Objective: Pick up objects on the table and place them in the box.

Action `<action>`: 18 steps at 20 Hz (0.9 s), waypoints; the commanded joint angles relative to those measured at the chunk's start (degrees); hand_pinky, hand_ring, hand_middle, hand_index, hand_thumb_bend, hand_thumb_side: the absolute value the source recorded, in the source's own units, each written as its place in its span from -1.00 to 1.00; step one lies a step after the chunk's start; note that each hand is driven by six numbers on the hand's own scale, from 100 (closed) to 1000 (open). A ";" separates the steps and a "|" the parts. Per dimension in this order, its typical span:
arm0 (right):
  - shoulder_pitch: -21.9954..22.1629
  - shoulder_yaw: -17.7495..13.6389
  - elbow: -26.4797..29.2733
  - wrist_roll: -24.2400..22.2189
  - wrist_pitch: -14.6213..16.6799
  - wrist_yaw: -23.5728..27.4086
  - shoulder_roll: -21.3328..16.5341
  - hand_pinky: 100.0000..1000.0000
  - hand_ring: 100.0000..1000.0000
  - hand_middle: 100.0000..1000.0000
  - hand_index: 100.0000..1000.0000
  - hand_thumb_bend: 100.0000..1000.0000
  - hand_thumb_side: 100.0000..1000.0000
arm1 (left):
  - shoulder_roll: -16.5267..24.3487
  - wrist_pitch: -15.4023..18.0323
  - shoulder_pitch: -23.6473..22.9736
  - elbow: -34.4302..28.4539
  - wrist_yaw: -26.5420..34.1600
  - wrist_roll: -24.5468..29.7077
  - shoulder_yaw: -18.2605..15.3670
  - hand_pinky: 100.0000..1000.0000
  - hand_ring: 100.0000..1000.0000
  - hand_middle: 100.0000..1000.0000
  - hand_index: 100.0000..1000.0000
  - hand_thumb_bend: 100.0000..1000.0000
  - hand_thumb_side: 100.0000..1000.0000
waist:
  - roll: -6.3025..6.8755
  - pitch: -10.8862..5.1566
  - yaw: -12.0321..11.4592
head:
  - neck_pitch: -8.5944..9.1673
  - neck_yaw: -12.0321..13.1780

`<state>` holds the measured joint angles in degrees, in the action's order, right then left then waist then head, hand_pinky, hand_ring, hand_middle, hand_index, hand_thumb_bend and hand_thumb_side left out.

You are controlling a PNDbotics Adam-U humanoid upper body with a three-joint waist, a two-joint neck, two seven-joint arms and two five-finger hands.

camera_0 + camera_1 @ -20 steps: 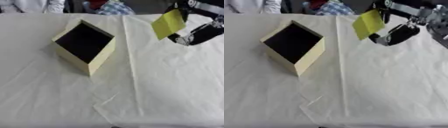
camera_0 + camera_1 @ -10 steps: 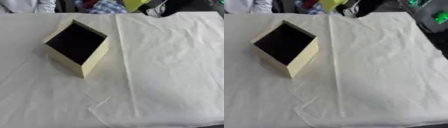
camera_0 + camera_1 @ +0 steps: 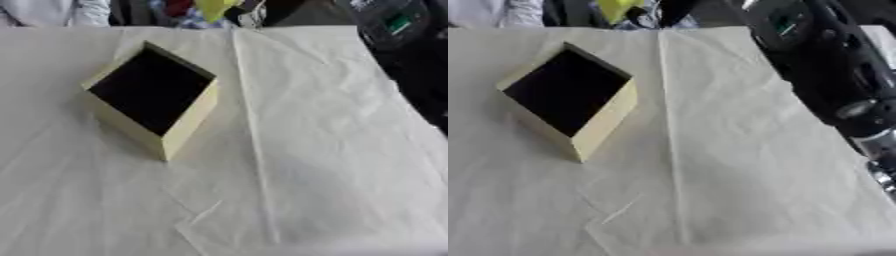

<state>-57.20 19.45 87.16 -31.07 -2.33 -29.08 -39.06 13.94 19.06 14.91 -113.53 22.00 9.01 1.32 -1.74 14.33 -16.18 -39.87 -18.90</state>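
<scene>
An open cream box (image 3: 188,127) with a dark inside stands left of centre on the white cloth, turned corner-on to me. A thick yellow object (image 3: 618,7) hangs at the top edge, beyond the box's far corner. My right hand (image 3: 668,7) is dark and mostly cut off by the top edge; it is shut on the yellow object's right side. Its arm (image 3: 824,70) runs down the right side of the right eye view. My left hand shows in no view.
The white cloth (image 3: 324,150) covers the table, with a long crease down the middle and wrinkles near the front. Clothing of people shows along the far edge (image 3: 52,10).
My right hand has carried the yellow object left and farther away, from right of the box to the top edge beyond its far corner. The box has stayed put.
</scene>
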 commanded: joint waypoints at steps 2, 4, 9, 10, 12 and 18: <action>-2.71 0.01 -5.36 0.95 2.29 -3.87 2.64 -0.12 -0.02 -0.32 -0.06 -1.00 -0.96 | -0.03 0.56 1.85 -1.07 1.41 0.34 0.37 0.38 0.73 0.81 0.22 -1.00 0.31 | 0.13 -0.20 -0.75 | 1.54 -1.57; -3.49 -0.14 -8.01 1.78 2.86 -4.99 3.96 -0.13 -0.02 -0.33 -0.06 -1.00 -0.94 | -0.22 1.11 2.87 -1.07 2.20 0.54 0.60 0.39 0.72 0.80 0.22 -1.00 0.30 | 0.06 0.46 -1.55 | 2.10 -2.48; -4.84 -0.52 -13.48 3.97 3.97 -8.01 6.68 -0.14 -0.02 -0.33 -0.06 -1.00 -0.93 | -0.72 2.16 5.36 -1.07 4.31 0.90 0.95 0.37 0.70 0.78 0.22 -1.00 0.29 | -0.33 2.09 -3.72 | 3.53 -5.09; -5.02 -0.41 -14.08 4.31 4.30 -8.57 7.12 -0.13 -0.02 -0.32 -0.06 -1.00 -0.93 | -0.76 2.36 5.63 -1.07 4.69 0.95 0.99 0.37 0.70 0.78 0.22 -1.00 0.29 | -0.42 2.27 -3.96 | 3.67 -5.35; -5.20 -0.12 -14.85 4.76 4.92 -9.81 7.77 -0.13 -0.02 -0.32 -0.06 -1.00 -0.93 | -0.85 2.56 6.12 -1.07 5.12 1.16 1.03 0.37 0.70 0.78 0.22 -1.00 0.29 | -0.64 2.62 -4.44 | 3.90 -5.87; -5.22 -0.17 -17.33 6.19 5.63 -12.70 9.63 -0.12 -0.02 -0.32 -0.06 -1.00 -0.94 | -1.11 2.46 6.75 -1.07 5.67 1.63 1.21 0.37 0.70 0.78 0.22 -1.00 0.29 | -0.91 3.04 -5.05 | 4.04 -6.42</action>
<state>-61.03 19.80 69.85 -25.34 3.19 -41.03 -29.07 12.47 21.43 21.01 -113.53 27.30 10.37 2.38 -2.92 18.36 -21.18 -36.55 -25.00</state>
